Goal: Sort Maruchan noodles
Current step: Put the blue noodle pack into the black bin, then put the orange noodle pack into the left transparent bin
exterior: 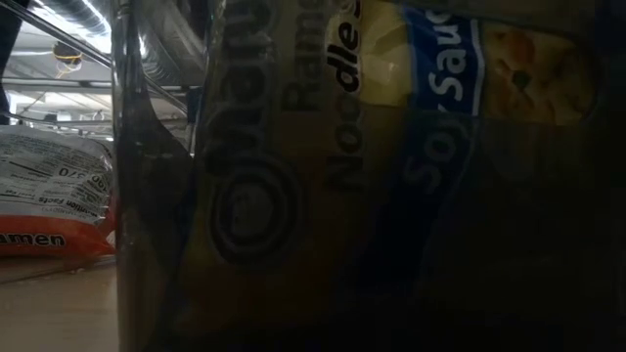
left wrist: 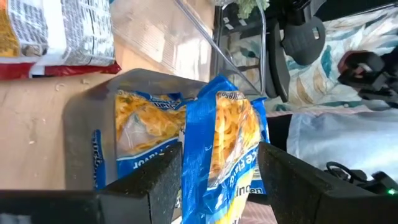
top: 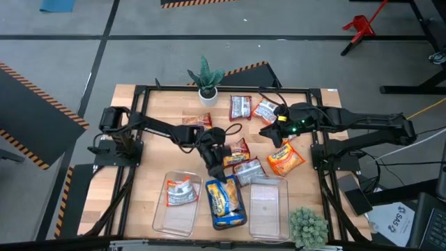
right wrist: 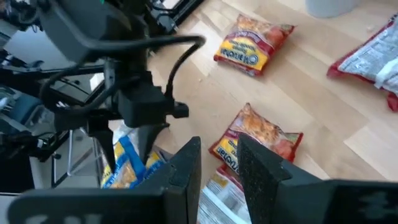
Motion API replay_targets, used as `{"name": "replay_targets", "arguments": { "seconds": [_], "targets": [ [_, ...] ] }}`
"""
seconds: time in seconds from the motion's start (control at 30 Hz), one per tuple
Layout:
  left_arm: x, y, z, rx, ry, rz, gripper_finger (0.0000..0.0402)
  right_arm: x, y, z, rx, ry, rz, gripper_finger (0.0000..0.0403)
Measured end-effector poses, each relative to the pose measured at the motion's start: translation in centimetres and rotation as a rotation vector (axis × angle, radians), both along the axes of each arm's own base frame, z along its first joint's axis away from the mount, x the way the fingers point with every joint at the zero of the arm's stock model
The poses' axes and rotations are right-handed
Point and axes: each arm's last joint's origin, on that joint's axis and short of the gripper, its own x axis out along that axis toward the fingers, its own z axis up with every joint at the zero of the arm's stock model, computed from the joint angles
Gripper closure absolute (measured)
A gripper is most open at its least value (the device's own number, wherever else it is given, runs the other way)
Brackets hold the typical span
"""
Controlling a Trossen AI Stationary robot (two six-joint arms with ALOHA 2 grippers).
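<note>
In the low view you can read "Ramen Noodle" and "Soy Sauce" on the blue-and-yellow noodle packet [exterior: 391, 147] pressed close to the lens, beside a round logo whose lettering is too dark to make out. To its left, the red-and-silver packet [exterior: 54, 200] shows "amen" along its red band, with fine print above too small to read. From above, a white bag [top: 396, 219] off the table's right corner carries "SAS".
</note>
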Motion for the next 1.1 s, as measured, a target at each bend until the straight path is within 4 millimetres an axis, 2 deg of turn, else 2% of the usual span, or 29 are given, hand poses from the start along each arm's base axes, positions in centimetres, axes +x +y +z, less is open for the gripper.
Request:
{"name": "replay_targets", "arguments": {
  "seconds": [0.27,0.43,0.57,0.7,0.8,0.9,1.0,1.1],
  "targets": [
    [-0.5,2.9,1.1,-0.065,-0.044,-0.024,0.0198,0.4,-0.1,-0.3,-0.046,0.016,-0.011,0.0314],
    [-1.5,4.7,4.6,-0.077,-0.174,-0.013,0.0198,0.5,-0.3,-0.5,-0.108,0.037,-0.032,0.0314],
    [-3.4,6.5,8.7,-0.044,-0.328,0.036,0.0198,0.7,-0.5,-0.7,-0.162,0.051,-0.064,0.0314],
    [-6.7,7.4,13.5,0.006,-0.514,0.090,0.0198,1.2,-0.6,-1.1,-0.171,0.068,-0.072,0.0314],
    [-10.0,7.6,17.2,0.056,-0.668,0.123,0.0198,2.0,-0.6,-1.5,-0.168,0.077,-0.066,0.0314],
    [-13.8,7.3,20.6,0.179,-0.862,0.187,0.0198,3.3,-0.6,-2.1,-0.167,0.064,-0.040,0.0313],
    [-17.4,6.7,22.8,0.400,-1.057,0.269,0.0198,5.1,-0.8,-3.2,-0.224,0.063,-0.024,0.0309],
    [-20.0,6.3,23.8,0.613,-1.110,0.432,0.0198,6.5,-1.2,-4.5,-0.282,0.096,-0.061,0.0288]
  ]
}}
